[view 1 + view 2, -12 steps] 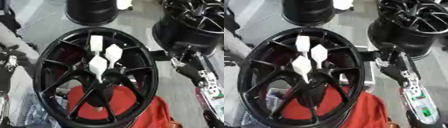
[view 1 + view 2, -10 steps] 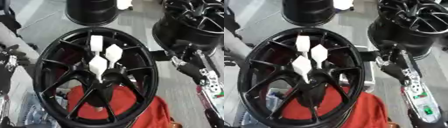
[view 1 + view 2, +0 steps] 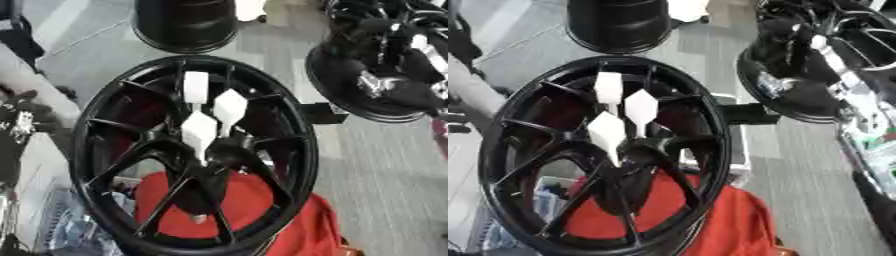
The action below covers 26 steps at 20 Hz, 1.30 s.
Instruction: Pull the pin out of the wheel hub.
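at centre, black wheel hub (image 3: 194, 155) with three white pins (image 3: 199, 134) stuck near its middle.
right hand (image 3: 798, 47) is blurred at upper right over another black rim (image 3: 798, 95); cannot tell its fingers. red cloth (image 3: 262, 220) lies under the hub. no readable writing shows.

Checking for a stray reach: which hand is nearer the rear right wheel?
Right. Right hand is over that rear right wheel; left hand sits at the left edge, beyond the front wheel.
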Each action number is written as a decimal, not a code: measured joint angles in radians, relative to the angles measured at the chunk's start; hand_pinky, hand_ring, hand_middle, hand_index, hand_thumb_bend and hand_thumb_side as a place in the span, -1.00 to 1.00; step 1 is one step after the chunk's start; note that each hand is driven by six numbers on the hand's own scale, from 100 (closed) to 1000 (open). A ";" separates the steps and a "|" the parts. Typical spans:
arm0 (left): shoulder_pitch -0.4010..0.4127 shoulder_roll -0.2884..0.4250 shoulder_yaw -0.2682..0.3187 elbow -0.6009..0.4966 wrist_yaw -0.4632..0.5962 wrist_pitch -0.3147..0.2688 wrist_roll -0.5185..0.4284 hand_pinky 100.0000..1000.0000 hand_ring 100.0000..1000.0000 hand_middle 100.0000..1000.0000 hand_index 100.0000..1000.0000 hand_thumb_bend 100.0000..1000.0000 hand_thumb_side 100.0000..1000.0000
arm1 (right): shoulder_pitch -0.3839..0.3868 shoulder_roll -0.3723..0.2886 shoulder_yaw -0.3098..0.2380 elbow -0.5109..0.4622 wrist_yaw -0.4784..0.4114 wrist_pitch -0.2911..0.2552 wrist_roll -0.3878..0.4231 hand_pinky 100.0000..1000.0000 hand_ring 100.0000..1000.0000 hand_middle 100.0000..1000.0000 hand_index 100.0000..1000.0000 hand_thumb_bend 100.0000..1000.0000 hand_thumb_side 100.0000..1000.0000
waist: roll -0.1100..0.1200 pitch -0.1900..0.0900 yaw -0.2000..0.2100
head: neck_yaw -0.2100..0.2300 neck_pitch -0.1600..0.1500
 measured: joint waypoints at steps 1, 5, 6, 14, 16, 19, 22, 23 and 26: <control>0.000 0.000 -0.002 0.000 -0.001 0.000 -0.001 0.11 0.18 0.11 0.67 -1.00 0.30 | -0.035 -0.024 0.016 -0.007 0.002 0.006 0.043 0.38 0.50 0.62 0.78 -0.45 -0.72 | -0.002 -0.001 0.000 | 0.000 0.000; 0.001 0.000 -0.004 0.000 -0.004 0.000 -0.007 0.11 0.18 0.11 0.67 -1.00 0.31 | -0.180 -0.078 0.090 -0.009 0.007 0.029 0.226 0.47 0.62 0.70 0.83 -0.39 -0.70 | -0.006 -0.004 0.006 | -0.001 0.000; 0.001 0.000 -0.005 0.000 -0.004 0.000 -0.007 0.11 0.18 0.11 0.67 -1.00 0.30 | -0.214 -0.081 0.111 -0.005 0.009 0.035 0.275 0.48 0.63 0.71 0.84 -0.40 -0.71 | -0.007 -0.004 0.007 | -0.001 0.000; 0.004 0.001 -0.009 0.000 -0.005 -0.004 -0.012 0.11 0.18 0.11 0.68 -1.00 0.30 | -0.389 -0.004 0.242 0.116 0.118 0.039 0.563 0.58 0.75 0.78 0.87 -0.73 -0.58 | -0.009 -0.005 0.015 | -0.006 -0.001; 0.004 0.002 -0.010 0.000 -0.006 -0.004 -0.012 0.11 0.18 0.11 0.68 -1.00 0.31 | -0.415 0.034 0.263 0.168 0.165 0.027 0.602 0.59 0.76 0.80 0.87 -0.74 -0.59 | -0.009 -0.005 0.018 | -0.008 -0.001; 0.004 0.002 -0.010 0.000 -0.006 -0.004 -0.013 0.11 0.18 0.11 0.68 -1.00 0.31 | -0.443 0.088 0.289 0.241 0.233 -0.003 0.645 0.61 0.78 0.82 0.88 -0.78 -0.58 | -0.010 -0.005 0.019 | -0.010 -0.002; 0.004 0.002 -0.011 0.000 -0.006 -0.004 -0.015 0.11 0.18 0.11 0.68 -1.00 0.31 | -0.455 0.132 0.318 0.295 0.283 -0.037 0.669 0.62 0.79 0.82 0.88 -0.79 -0.58 | -0.010 -0.004 0.025 | -0.012 -0.002; 0.004 0.002 -0.011 0.000 -0.006 -0.004 -0.016 0.11 0.18 0.11 0.68 -1.00 0.31 | -0.458 0.145 0.328 0.311 0.296 -0.048 0.672 0.62 0.79 0.82 0.88 -0.80 -0.60 | -0.011 -0.004 0.026 | -0.014 -0.002; 0.004 0.002 -0.011 0.000 -0.006 -0.005 -0.017 0.11 0.18 0.11 0.68 -1.00 0.31 | -0.459 0.179 0.350 0.354 0.328 -0.076 0.677 0.63 0.82 0.86 0.89 -0.82 -0.57 | -0.011 -0.003 0.032 | -0.017 -0.005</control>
